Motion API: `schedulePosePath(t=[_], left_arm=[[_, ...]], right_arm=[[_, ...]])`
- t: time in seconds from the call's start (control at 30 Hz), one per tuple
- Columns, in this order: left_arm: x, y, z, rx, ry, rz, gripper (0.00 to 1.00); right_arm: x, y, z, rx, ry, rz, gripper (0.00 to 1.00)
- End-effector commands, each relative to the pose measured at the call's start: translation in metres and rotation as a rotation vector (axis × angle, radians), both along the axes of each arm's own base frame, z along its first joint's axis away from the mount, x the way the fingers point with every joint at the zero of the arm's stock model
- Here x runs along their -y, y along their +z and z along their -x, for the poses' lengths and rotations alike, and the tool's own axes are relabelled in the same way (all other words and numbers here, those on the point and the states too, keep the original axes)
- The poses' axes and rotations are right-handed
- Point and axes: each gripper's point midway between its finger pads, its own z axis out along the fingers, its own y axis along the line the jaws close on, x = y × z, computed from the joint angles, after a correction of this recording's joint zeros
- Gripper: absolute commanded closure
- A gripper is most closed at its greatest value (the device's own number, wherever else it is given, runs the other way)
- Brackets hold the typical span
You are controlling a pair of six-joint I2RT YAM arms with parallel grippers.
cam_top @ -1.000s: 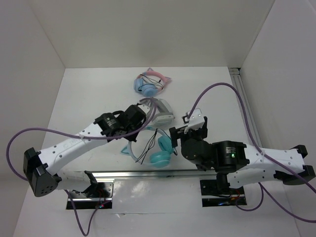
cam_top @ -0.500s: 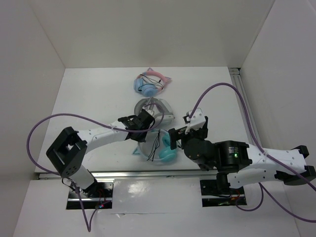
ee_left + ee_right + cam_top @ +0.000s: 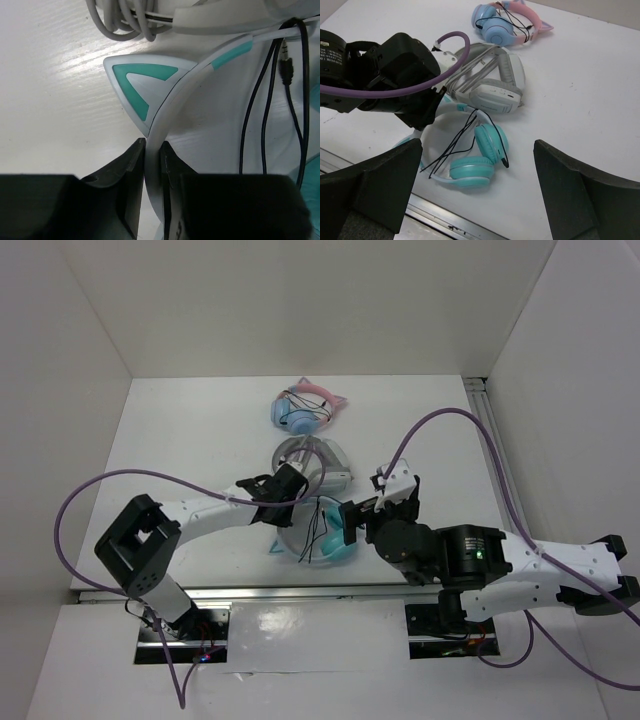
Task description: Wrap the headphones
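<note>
The left tool (image 3: 151, 150) pinches the headphones (image 3: 487, 142) by the white headband (image 3: 170, 100); the right tool (image 3: 477, 147) gapes wide, empty. Wrapping appears barely begun: next, gather the loose cable (image 3: 263, 110).

White-shelled left arm (image 3: 200, 512) and right arm (image 3: 560, 565), black joints (image 3: 135, 540), black left gripper (image 3: 152, 146) and right gripper (image 3: 476, 146), looping purple cables (image 3: 100, 485)

I see grey-white headphones (image 3: 325, 466) mid-desk (image 3: 180, 440), and blue-and-pink cat-ear headphones (image 3: 305, 408) lying apart from them, farther back.
</note>
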Motion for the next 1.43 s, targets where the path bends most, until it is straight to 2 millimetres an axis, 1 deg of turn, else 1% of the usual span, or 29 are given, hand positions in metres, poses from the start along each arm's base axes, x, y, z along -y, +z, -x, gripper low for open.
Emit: schedulePosePath(t=[0.0,0.03,0.07,0.1,0.13,0.23,0.27,0.3,0.33,0.37,0.4,0.47,0.5,0.53,0.6,0.63,0.67,0.7,0.8,0.87,0.9,0.93,1.0,1.03,1.07,1.13,1.17,1.3,1.4], left_arm=[[-0.005,0.005,-0.007,0.044,0.052,0.011,0.7],[-0.004,0.008,-0.008,0.05,0.061,0.023,0.68],[-0.007,0.007,-0.005,0.039,0.061,0.013,0.49],[-0.008,0.011,-0.004,0.043,0.061,0.017,0.0],[-0.007,0.02,-0.005,0.062,0.061,0.035,0.0],[-0.012,0.03,0.002,0.065,0.076,0.049,0.0],[-0.012,0.044,0.002,0.094,0.077,0.077,0.0],[-0.01,0.052,0.006,0.105,0.073,0.096,0.0],[-0.013,0.058,0.01,0.107,0.073,0.098,0.0],[-0.007,0.081,0.012,0.158,0.054,0.151,0.0],[-0.005,0.093,0.015,0.176,0.043,0.171,0.0],[-0.005,0.115,0.024,0.207,0.037,0.203,0.0],[-0.003,0.143,0.029,0.266,0.033,0.255,0.0],[-0.004,0.155,0.034,0.287,0.035,0.275,0.0],[-0.009,0.18,0.049,0.322,0.02,0.295,0.0],[-0.012,0.19,0.056,0.333,0.009,0.314,0.0],[-0.019,0.204,0.066,0.367,-0.014,0.344,0.0],[-0.02,0.216,0.074,0.377,-0.05,0.377,0.0],[-0.043,0.242,0.099,0.418,-0.098,0.429,0.0],[-0.061,0.244,0.112,0.412,-0.098,0.422,0.0],[-0.07,0.251,0.123,0.428,-0.099,0.467,0.0],[-0.075,0.254,0.129,0.431,-0.111,0.491,0.0],[-0.075,0.252,0.145,0.421,-0.168,0.547,0.0],[-0.081,0.249,0.152,0.434,-0.176,0.573,0.0],[-0.084,0.248,0.154,0.444,-0.176,0.584,0.0],[-0.092,0.245,0.161,0.426,-0.153,0.601,0.0],[-0.095,0.248,0.164,0.442,-0.154,0.62,0.0],[-0.109,0.254,0.168,0.476,-0.113,0.65,0.0],[-0.112,0.253,0.168,0.475,-0.092,0.661,0.0]], right_arm=[[-0.006,0.003,-0.001,-0.002,-0.001,-0.039,0.0],[-0.008,0.001,-0.001,-0.003,-0.001,-0.028,0.0],[-0.008,0.001,-0.001,-0.003,-0.001,-0.028,0.0],[-0.009,0.004,-0.001,-0.002,-0.001,-0.037,0.0],[-0.009,0.004,-0.001,-0.002,-0.001,-0.037,0.0],[-0.01,0.003,-0.001,-0.007,0.007,-0.038,0.0],[-0.012,0.004,0.0,-0.01,0.015,-0.047,0.0],[-0.01,0.006,0.0,-0.009,0.015,-0.056,0.0],[-0.01,0.01,0.0,-0.008,0.015,-0.065,0.0],[-0.011,0.013,0.001,-0.012,0.024,-0.075,0.0],[-0.012,0.013,0.001,-0.012,0.024,-0.075,0.0],[-0.01,0.023,0.001,-0.009,0.024,-0.096,0.0],[-0.011,0.027,0.002,-0.016,0.02,-0.101,0.0],[-0.012,0.028,0.002,-0.017,0.02,-0.09,0.0],[-0.01,0.034,0.002,-0.039,-0.003,-0.119,0.0],[-0.005,0.029,0.003,-0.052,-0.009,-0.073,0.0],[-0.001,0.041,0.004,-0.063,-0.006,-0.1,0.0],[0.001,0.041,0.005,-0.073,-0.012,-0.089,0.0],[0.01,0.041,0.013,-0.138,0.008,-0.088,0.0],[0.014,0.035,0.02,-0.178,0.039,-0.09,0.0],[0.013,0.032,0.024,-0.199,0.059,-0.103,0.0],[0.016,0.027,0.027,-0.21,0.07,-0.093,0.0],[0.026,0.019,0.029,-0.226,0.072,-0.098,0.0],[0.029,0.016,0.03,-0.23,0.068,-0.107,0.0],[0.037,0.009,0.031,-0.239,0.061,-0.105,0.0],[0.044,0.006,0.03,-0.241,0.046,-0.12,0.0],[0.052,0.006,0.03,-0.234,0.038,-0.127,0.0],[0.059,0.007,0.03,-0.237,0.036,-0.147,0.0],[0.063,0.008,0.029,-0.231,0.027,-0.136,0.0]])
